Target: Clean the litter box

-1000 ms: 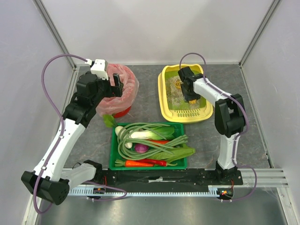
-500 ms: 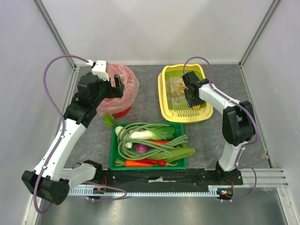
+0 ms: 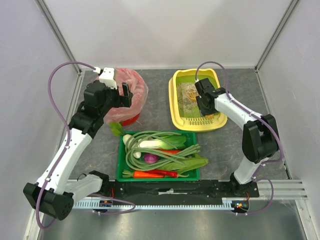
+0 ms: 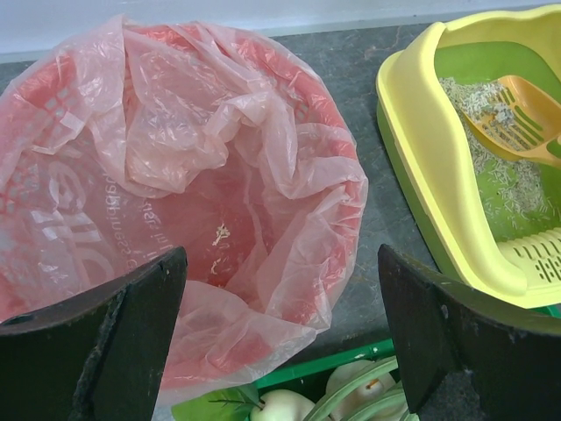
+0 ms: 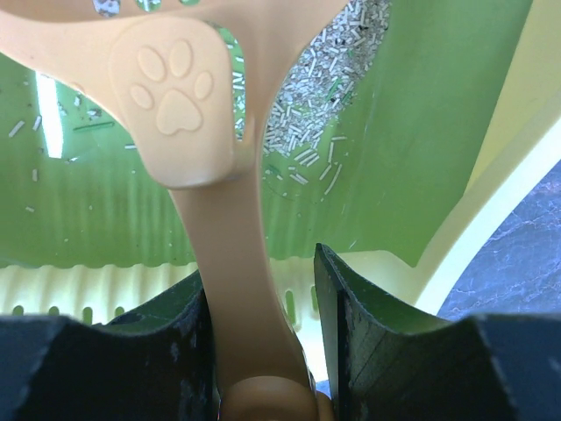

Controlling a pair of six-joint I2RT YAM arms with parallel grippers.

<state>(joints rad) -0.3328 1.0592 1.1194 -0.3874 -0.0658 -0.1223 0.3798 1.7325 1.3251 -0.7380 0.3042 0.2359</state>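
The table (image 3: 150, 85) is dark grey and mottled, and plain white walls close it on three sides. The litter box (image 3: 186, 122) stands on the far right part of it, behind the green vegetable tray (image 3: 120, 165) and to the right of the red bin with the pink bag (image 4: 289, 184), with a strip of bare table between box and bin.

The right gripper (image 5: 263, 338) is clenched on the handle of a peach-coloured scoop (image 5: 175, 96) with a paw print on it, one finger on each side of the handle. The head of the scoop is down in the box, over the litter (image 5: 329, 88). The left gripper (image 4: 280, 338) hangs over the bin with its fingers wide apart and grasps nothing.

We judge that the task is at an early stage. The scoop is in hand and in the litter, but the bag shows only one small pale speck on its bottom. So the sifting and the carrying over to the bin are, we think, mostly left to do.

The long axis of the box runs from the arms toward the back wall, and its near end is turned a little to the right. The slotted yellow end points toward the arms, and the rounded end toward the far wall. The scoop lies at a slant to that axis, handle toward the near side.
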